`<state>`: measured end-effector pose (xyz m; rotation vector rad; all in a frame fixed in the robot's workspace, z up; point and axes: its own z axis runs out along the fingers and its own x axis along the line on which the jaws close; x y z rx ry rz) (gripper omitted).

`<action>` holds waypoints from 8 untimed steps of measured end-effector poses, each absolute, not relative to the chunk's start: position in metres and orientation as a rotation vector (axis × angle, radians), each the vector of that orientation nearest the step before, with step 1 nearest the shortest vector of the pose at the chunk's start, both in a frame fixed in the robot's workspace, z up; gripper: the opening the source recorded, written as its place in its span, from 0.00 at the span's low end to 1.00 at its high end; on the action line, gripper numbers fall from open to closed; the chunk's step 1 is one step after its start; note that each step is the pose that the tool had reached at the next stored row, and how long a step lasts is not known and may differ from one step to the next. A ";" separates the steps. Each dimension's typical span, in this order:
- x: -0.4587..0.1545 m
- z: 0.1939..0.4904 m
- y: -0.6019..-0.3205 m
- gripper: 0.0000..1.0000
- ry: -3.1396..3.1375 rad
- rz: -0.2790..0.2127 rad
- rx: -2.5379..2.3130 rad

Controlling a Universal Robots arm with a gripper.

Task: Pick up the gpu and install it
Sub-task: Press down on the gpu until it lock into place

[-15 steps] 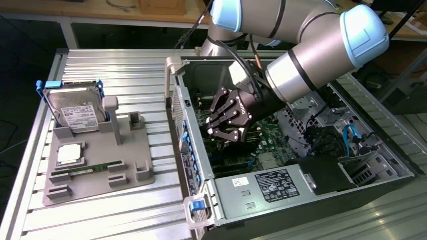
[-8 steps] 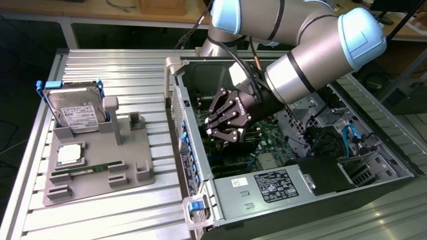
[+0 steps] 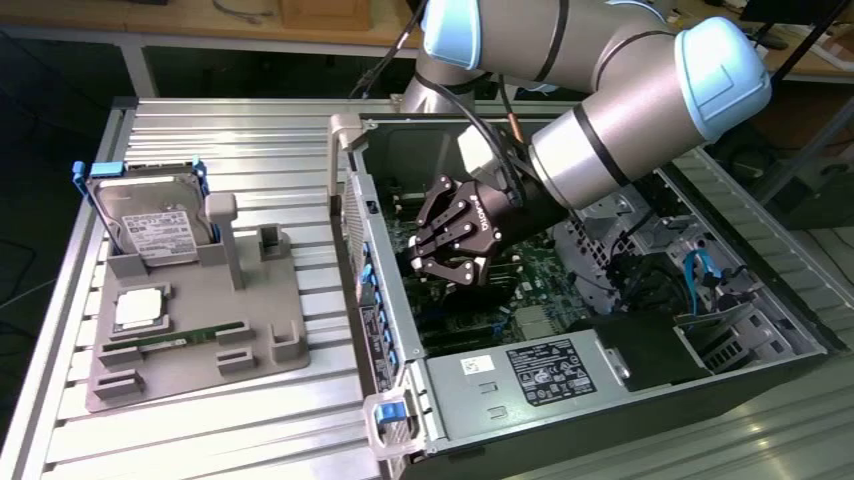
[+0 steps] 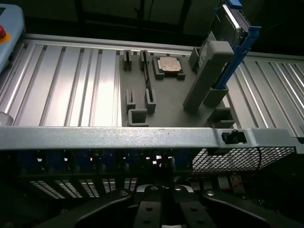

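Operator, your tool [image 3: 454, 268] is reaching down inside the open computer case [image 3: 350, 200], hanging low over the motherboard [image 3: 547, 265]. Its fingers are sitting drawn together. In the wrist view the tool [image 4: 164, 190] is showing as dark linkages, and the fingertips themselves are lying in shadow.

The gpu [image 3: 483, 292] is proving hard to make out. A dark, flat piece is sitting in the board to the right of the fingertips, below the gripper's body, and it is reading as the card. Its outline is blending into the dark components around it, and its bracket end is not standing out. I cannot tell whether the fingers are pinching it.

The arm [image 3: 627, 130] is covering part of the case interior behind the tool. The power supply [image 3: 534, 370] is lying inside the case, nearer the camera than the tool.

Well apart from the tool, beyond the case wall, a grey fixture [image 3: 187, 290] is resting on the ribbed surface [image 3: 267, 130]. It is carrying a hard drive [image 3: 150, 228] in a blue frame, a processor [image 3: 138, 308] and a slim green memory stick [image 3: 174, 342].
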<state>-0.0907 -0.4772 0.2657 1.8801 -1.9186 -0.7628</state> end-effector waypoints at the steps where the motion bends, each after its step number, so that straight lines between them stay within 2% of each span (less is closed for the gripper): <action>1: -0.091 0.266 -0.477 0.11 -1.919 -0.763 1.880; 8: -0.091 0.277 -0.477 0.11 -1.919 -0.763 1.880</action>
